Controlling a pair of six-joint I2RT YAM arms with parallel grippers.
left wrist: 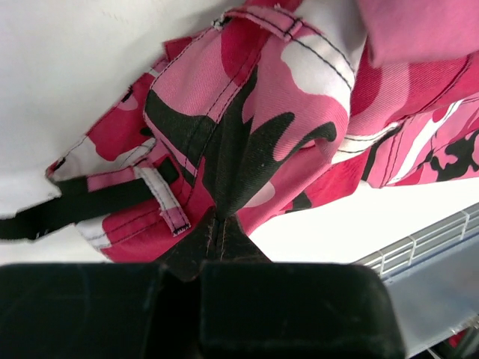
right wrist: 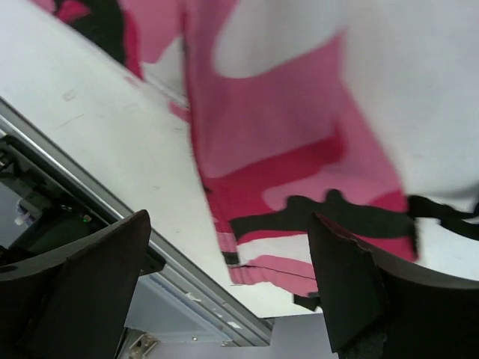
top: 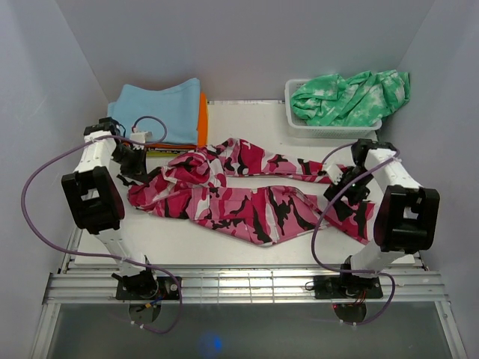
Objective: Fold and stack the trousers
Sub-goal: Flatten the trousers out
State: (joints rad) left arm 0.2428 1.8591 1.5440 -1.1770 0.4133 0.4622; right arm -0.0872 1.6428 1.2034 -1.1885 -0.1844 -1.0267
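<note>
The large pink camouflage fabric trousers [top: 239, 198], blotched in hot pink, pale pink, white and black, lie unfolded and rumpled across the middle of the white worktop [top: 187, 239], reaching from the left arm to the right arm. The left gripper [top: 136, 163] sits at the left end of the garment. In the left wrist view its black fingers [left wrist: 284, 307] are pressed together on a pinched-up ridge of the cloth beside a belt loop, so the cloth rises in a peak from between them. The right gripper [top: 338, 185] is at the right end, over a leg. In the right wrist view its jaws stand wide apart with nothing clamped, and a striped hem of the trousers lies on the worktop beyond them. At the back left sits a stack of folded light blue, orange and yellow clothes [top: 165, 108]. At the back right a white plastic basket [top: 329, 129] holds a green-and-white tie-dye garment [top: 352, 97].
</note>
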